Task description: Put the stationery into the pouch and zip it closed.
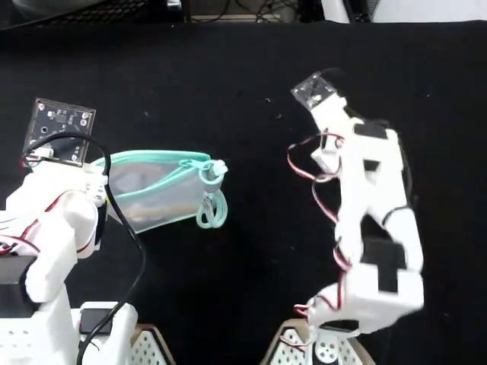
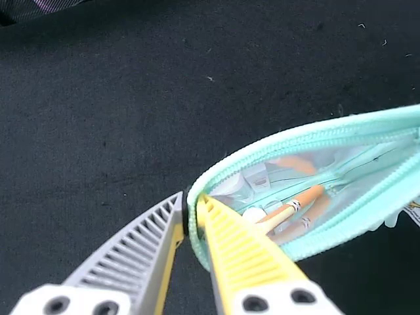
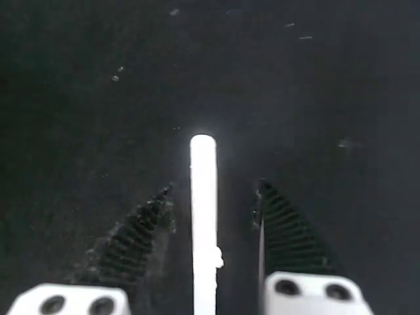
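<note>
The pouch [image 1: 160, 190] has clear sides and a mint-green zip, and it lies on the black cloth with its mouth open. Its zip pull with looped cord [image 1: 211, 209] is at the end toward the right arm. My left gripper [image 2: 190, 203] is shut on the rim of the pouch [image 2: 315, 141] at its other end, one finger inside and one outside. Orange-and-white pens [image 2: 292, 207] lie inside. My right gripper [image 3: 213, 190] is open low over the cloth, its dark fingers either side of a white stick [image 3: 203, 216] without touching it. The right arm [image 1: 365, 190] stands right of the pouch.
Black cloth [image 1: 251, 76] covers the whole table, with bare room between the pouch and the right arm. Cables and equipment [image 1: 228, 9] lie beyond the far edge. The arm bases [image 1: 114, 334] stand at the near edge.
</note>
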